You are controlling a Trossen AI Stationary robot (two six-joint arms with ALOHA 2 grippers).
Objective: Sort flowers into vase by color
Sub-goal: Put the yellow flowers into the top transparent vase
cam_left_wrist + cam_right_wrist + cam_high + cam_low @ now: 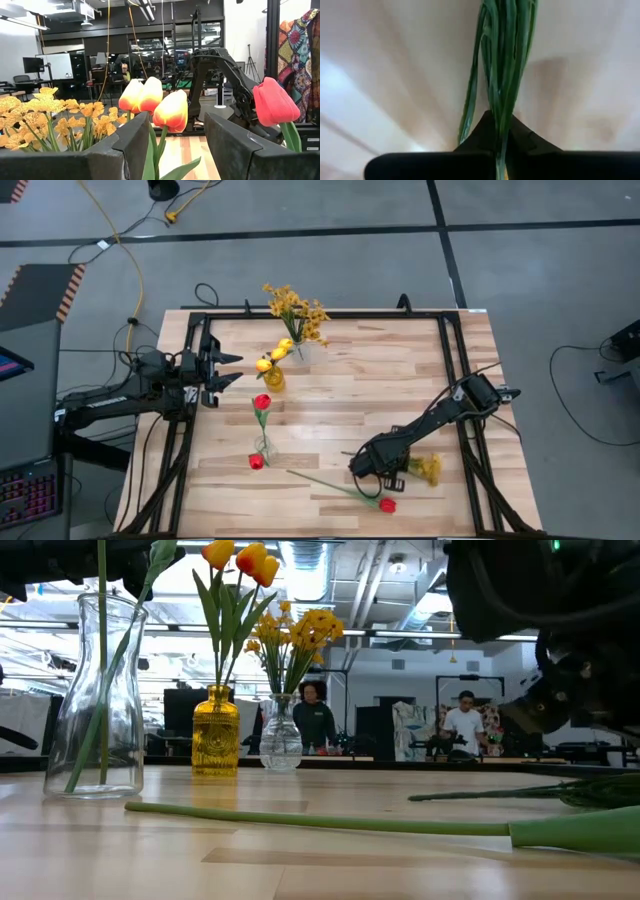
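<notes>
Right, from overhead: the right claw (pixel 372 473) is down low near the table's (pixel 400 380) front right, pinched on the green stems of a yellow spray (pixel 425 468) that lies flat on the wood, its blossoms just beyond the arm. Just in front of it a red tulip (pixel 386 504) lies on the table, its long stem running off to the left. Over on the left edge the left claw (pixel 228 370) hovers, fingers spread, gripping nothing, pointed toward the middle. In the centre a clear vase (pixel 262 446) holds two red tulips, leaning opposite ways. Behind it sits the amber vase (pixel 272 376) with yellow-orange tulips (pixel 274 356), and behind that a glass vase (pixel 300 350) full of bushy yellow blossoms (pixel 297 308).

Now at table level: the clear vase (pixel 98 700) stands at the left with two green stems inside, the amber vase (pixel 216 730) carries its orange tulips (pixel 240 558), and the yellow bunch (pixel 300 635) stands in glass next to it. A long green stem (pixel 330 823) lies across the front. Two people stand far back in the room.

Left wrist view next: the dark fingers (pixel 135 145) stand apart, and between them the orange tulips (pixel 155 102) show, yellow blossoms (pixel 45 117) to one side, a red tulip (pixel 274 105) to the other.

Right wrist view: the fingers (pixel 485 132) are clamped tight on a bundle of green stems (pixel 505 55) over the pale wood.
</notes>
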